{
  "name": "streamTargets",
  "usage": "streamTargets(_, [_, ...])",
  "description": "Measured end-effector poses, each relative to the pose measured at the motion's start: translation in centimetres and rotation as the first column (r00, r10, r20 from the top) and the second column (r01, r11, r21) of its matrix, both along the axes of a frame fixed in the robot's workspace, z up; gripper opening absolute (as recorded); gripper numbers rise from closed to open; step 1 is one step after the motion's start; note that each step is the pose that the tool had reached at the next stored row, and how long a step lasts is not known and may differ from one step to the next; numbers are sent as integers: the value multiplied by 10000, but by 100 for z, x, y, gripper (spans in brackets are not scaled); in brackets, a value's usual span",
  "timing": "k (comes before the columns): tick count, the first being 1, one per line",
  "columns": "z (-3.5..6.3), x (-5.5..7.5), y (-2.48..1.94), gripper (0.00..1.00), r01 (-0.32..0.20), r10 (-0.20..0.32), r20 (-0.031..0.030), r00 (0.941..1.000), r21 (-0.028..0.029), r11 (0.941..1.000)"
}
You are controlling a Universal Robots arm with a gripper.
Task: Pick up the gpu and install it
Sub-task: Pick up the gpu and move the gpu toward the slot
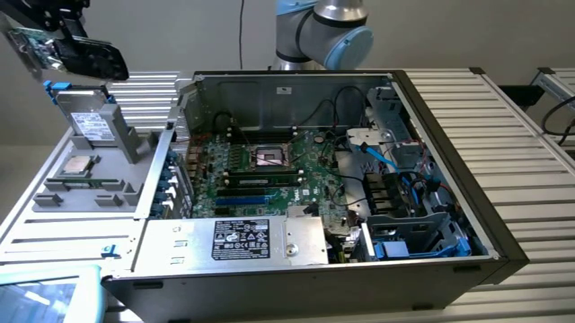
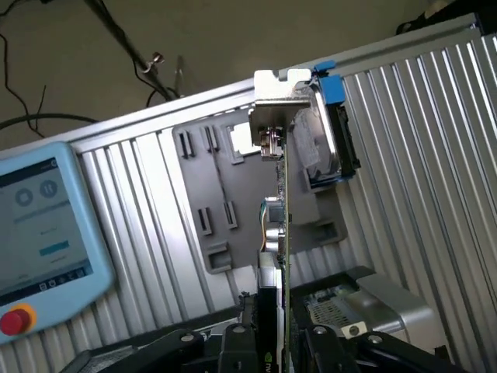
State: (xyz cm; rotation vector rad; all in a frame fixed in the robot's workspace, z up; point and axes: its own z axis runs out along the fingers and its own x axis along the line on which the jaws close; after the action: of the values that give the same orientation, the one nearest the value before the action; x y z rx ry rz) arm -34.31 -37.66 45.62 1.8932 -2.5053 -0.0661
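Tool (image 2: 277, 338) is clamping the gpu (image 1: 79, 52) across its faces, jaws narrowed on it, and is holding it aloft above the grey tray (image 1: 90, 198) at the exterior view's left, well apart from the case (image 1: 467, 229). Most of the thin card is reaching out past the grip, so it is likely risking a tilt or slip. Its silver bracket could be catching the upright drive (image 1: 90, 124) or the case's sheet-metal rim, and loose cables are lying over the motherboard (image 1: 260, 178), threatening a snag. Card is looking green and flat, its fan block black and glossy, the desk (image 1: 526, 128) ribbed aluminium.
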Motion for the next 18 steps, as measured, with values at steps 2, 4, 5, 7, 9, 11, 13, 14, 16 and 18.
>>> streamTargets(2, [0,0,0,27,-369,369,23,9993,-1,9993])
streamTargets(4, [0,0,0,27,-728,728,46,9973,-2,9973])
streamTargets(5, [0,0,0,27,-909,909,56,9958,-3,9959])
streamTargets(7, [1,0,0,27,-1265,1265,77,9919,-5,9920])
streamTargets(9, [0,0,0,27,-1611,1611,96,9869,-8,9869])
streamTargets(11, [1,0,0,27,-1893,1893,113,9819,-12,9819])
streamTargets(13, [1,-1,0,27,-1947,1947,113,9808,-21,9809])
streamTargets(14, [0,-1,0,27,-1948,1949,114,9808,-23,9808])
streamTargets(16, [0,0,0,27,-1950,1950,113,9807,-23,9808])
streamTargets(18, [0,0,0,27,-1952,1952,115,9807,-25,9808])
